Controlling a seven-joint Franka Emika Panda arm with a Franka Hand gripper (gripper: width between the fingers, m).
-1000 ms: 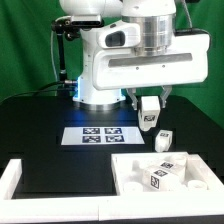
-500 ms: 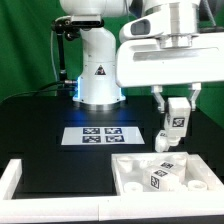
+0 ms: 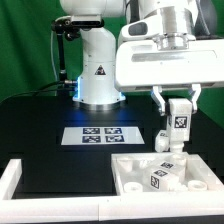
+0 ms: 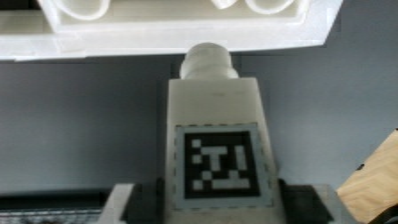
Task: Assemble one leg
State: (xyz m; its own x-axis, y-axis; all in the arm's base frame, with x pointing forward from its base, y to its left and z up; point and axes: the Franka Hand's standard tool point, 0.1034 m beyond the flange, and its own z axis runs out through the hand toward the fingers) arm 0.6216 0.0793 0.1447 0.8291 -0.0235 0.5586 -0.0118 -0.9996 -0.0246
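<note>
My gripper (image 3: 178, 106) is shut on a leg (image 3: 179, 118), a stubby white block with a black-and-white tag, and holds it upright above the table. In the wrist view the leg (image 4: 217, 130) stands between the dark fingers (image 4: 125, 202), its tag facing the camera and its rounded tip toward the white panel (image 4: 107, 40). In the exterior view the panel (image 3: 128, 166) lies below and in front of the held leg. A second leg (image 3: 166, 141) lies on the table just under the held one. More legs (image 3: 158, 180) lie on the panel.
The marker board (image 3: 99, 134) lies flat at mid-table in front of the robot base (image 3: 98, 80). A white L-shaped rail (image 3: 20, 176) runs along the front at the exterior view's left. A tan edge (image 4: 374, 180) shows beside the gripper in the wrist view.
My gripper has carried the leg toward the exterior view's right, from beside the marker board to above the loose leg, and has risen slightly.
</note>
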